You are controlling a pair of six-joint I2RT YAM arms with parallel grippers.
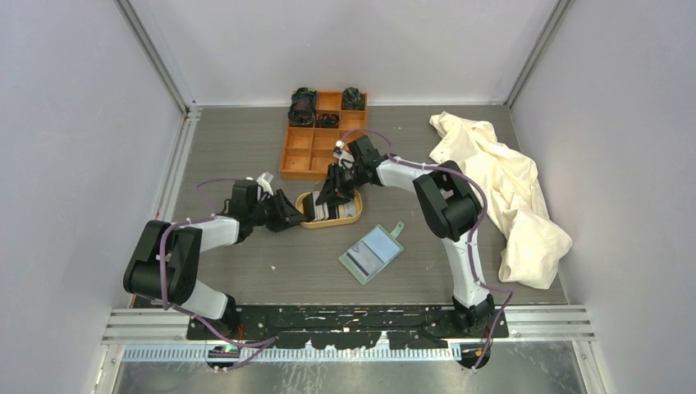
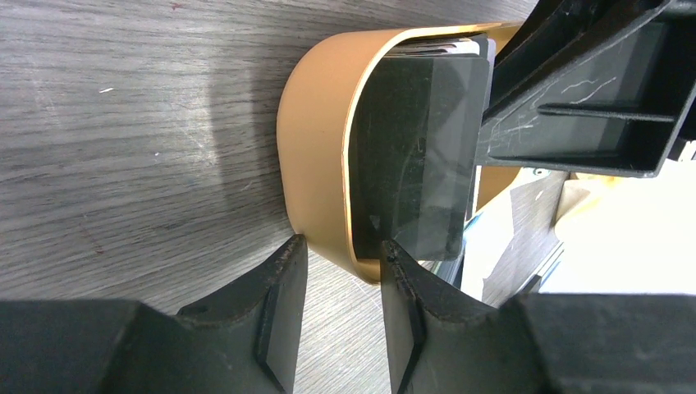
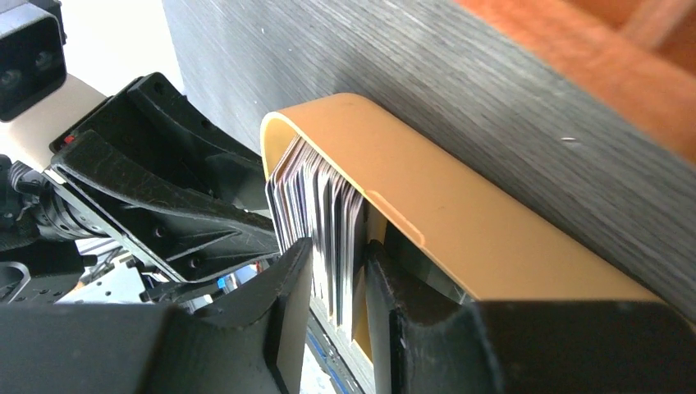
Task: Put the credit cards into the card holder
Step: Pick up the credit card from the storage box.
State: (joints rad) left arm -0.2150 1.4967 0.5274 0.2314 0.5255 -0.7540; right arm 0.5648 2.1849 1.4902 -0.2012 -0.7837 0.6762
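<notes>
Cards (image 3: 320, 197) stand on edge against the tray's (image 3: 427, 213) long wall. The right gripper (image 3: 336, 250), angled down, straddles several. The left gripper (image 2: 341, 242), reaching low, clamps the tray's end wall. The holder (image 1: 371, 254) lies open, apart.

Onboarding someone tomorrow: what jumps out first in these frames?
Both grippers meet at the oval tan tray mid-table: the left gripper pinches its rim, while the right gripper straddles a few of the credit cards standing on edge inside. The card holder lies open nearer the bases, with a crumpled cream cloth at right.
</notes>
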